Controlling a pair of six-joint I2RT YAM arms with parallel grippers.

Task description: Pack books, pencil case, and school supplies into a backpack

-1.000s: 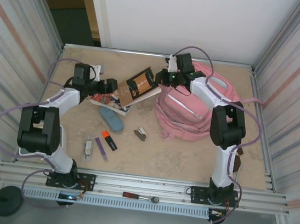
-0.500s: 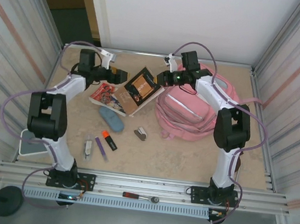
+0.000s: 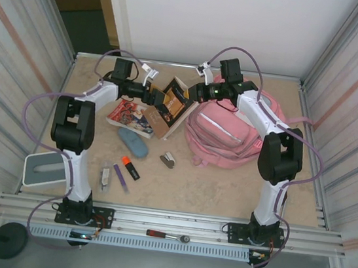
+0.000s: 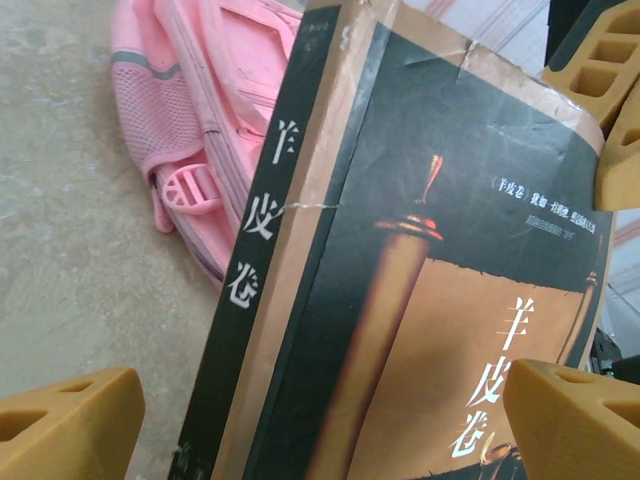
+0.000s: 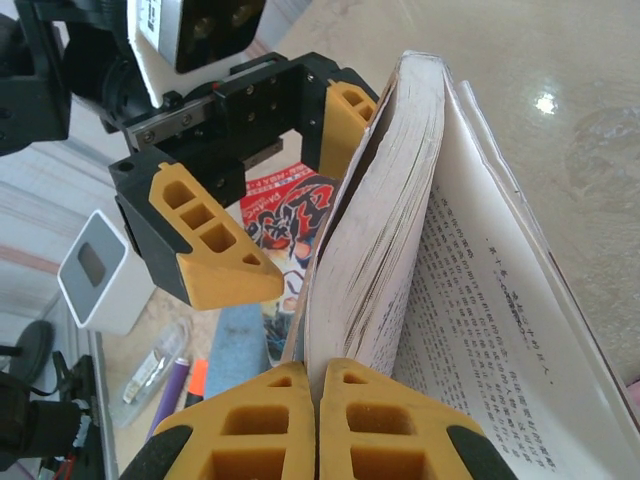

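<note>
Top external: left gripper had swung off the cartoon book and opened, jaws now straddling the brown book. Right gripper stayed clenched, apparently pinching that book's edge, so it stood tipped up beside the backpack. Looked like a handover before loading; nothing packed yet. Pencil case, highlighter and pen lay on the tan table. Striped fabric side curtains, white back wall.

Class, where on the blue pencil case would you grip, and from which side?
Across the narrow middle of the pencil case, from straight above. It lies flat on the table, long and slanted, so jaws likely fit across its short width, not end to end.
</note>
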